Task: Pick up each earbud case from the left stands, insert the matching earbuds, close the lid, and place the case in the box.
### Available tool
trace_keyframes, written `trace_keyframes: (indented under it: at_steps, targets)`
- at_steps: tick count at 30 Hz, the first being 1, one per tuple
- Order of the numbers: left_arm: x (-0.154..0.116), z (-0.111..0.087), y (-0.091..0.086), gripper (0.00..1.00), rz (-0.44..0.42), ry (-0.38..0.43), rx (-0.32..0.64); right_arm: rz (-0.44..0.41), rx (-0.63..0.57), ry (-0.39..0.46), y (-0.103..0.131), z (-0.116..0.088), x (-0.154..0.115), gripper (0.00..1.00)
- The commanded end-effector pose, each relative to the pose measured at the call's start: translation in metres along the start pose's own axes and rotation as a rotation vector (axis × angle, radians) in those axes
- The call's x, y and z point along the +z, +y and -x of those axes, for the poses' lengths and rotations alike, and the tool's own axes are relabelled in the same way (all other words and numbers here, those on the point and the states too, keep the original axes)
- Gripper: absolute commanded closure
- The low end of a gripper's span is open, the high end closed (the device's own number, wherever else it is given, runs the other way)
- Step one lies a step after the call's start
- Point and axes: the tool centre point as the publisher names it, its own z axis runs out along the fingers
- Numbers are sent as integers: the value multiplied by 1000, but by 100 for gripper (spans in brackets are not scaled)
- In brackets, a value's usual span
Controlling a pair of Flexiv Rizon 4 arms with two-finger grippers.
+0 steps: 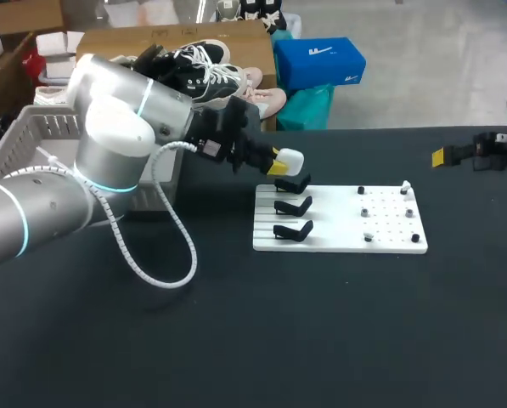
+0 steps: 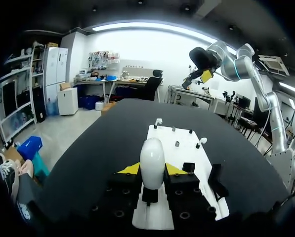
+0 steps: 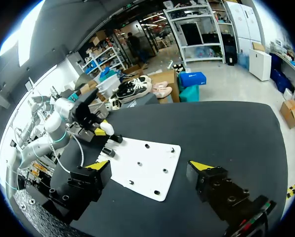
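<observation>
A white earbud case [image 1: 290, 160] sits between the yellow tips of my left gripper [image 1: 280, 161], just above the rearmost of three black stands [image 1: 293, 184]. In the left wrist view the case [image 2: 152, 162] stands upright with both fingers against its sides, over the white board [image 2: 183, 148]. Small earbuds [image 1: 365, 211] sit on the board's right half [image 1: 389, 223]. My right gripper [image 1: 444, 156] hangs open at the table's far right; in its own view the right gripper [image 3: 149, 166] is empty, with the board [image 3: 143, 167] and the held case [image 3: 106, 129] ahead.
A grey slatted box [image 1: 34, 129] stands at the table's back left, partly behind my left arm. The two nearer stands [image 1: 292, 229] are bare. A white cable [image 1: 155, 255] loops from my left arm down to the black tabletop.
</observation>
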Motion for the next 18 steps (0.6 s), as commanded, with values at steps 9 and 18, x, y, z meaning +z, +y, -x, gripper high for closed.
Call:
trace_keyframes:
  at_steps: [9,18]
  targets:
    - [-35,39,-78,100,41,-178,46,7,-2,1,-2,0,0,0]
    - [-30,43,-86,100,54,-199,46,7,-2,1,-2,0,0,0]
